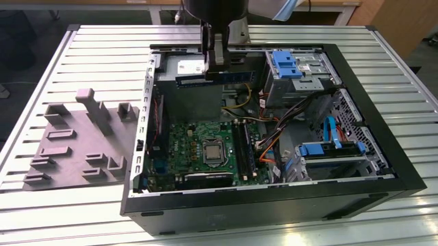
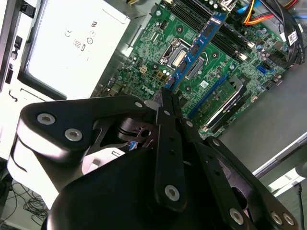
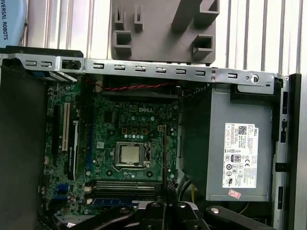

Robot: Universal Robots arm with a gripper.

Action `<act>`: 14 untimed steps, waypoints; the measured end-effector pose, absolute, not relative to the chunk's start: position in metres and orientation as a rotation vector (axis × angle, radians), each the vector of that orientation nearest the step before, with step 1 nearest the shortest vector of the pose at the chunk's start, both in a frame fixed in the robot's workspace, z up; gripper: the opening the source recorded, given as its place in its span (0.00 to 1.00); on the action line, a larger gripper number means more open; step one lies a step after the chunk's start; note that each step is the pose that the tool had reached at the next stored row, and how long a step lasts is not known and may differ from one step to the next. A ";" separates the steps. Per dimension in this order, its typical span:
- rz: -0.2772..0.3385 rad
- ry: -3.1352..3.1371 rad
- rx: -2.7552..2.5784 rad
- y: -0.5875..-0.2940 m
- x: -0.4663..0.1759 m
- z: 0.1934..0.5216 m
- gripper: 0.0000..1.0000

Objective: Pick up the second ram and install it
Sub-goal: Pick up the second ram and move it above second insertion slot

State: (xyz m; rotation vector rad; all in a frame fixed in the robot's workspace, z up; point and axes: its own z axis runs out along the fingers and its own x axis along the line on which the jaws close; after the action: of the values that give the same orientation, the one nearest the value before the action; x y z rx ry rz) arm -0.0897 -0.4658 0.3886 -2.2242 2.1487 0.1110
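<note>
- Gripper [image 1: 213, 70] is clamped on the ram [image 1: 236, 77], held level over the far end of the case [image 1: 260, 205].
- Motherboard [image 1: 198, 148] at 6 o'clock; cables [image 1: 274, 137] at 5.
- Drive cage [image 1: 294, 69] at 3; fixture [image 1: 79, 146] at 8.

Robotics lab: slotted alu bench [image 1: 102, 46], open PC case [image 1: 274, 202], grey fixture [image 1: 72, 148].

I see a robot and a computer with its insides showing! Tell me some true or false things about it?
1. The gripper is shut on the second ram. True.
2. The second ram sits in a slot of the motherboard. False: it is held in the air over the open case.
3. The grey fixture block is inside the computer case. False: it stands on the table, at the exterior view's left of the case.
4. The computer case is open. True.
</note>
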 end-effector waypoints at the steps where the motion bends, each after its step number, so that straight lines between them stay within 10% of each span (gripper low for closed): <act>1: 0.111 2.150 -2.225 -0.466 -0.089 0.388 0.12; 14: 0.116 2.156 -2.227 -0.467 -0.083 0.382 0.12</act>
State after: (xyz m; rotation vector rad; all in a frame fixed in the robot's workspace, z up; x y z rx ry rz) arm -0.0832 -0.4665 0.3820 -2.2273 2.1559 0.1160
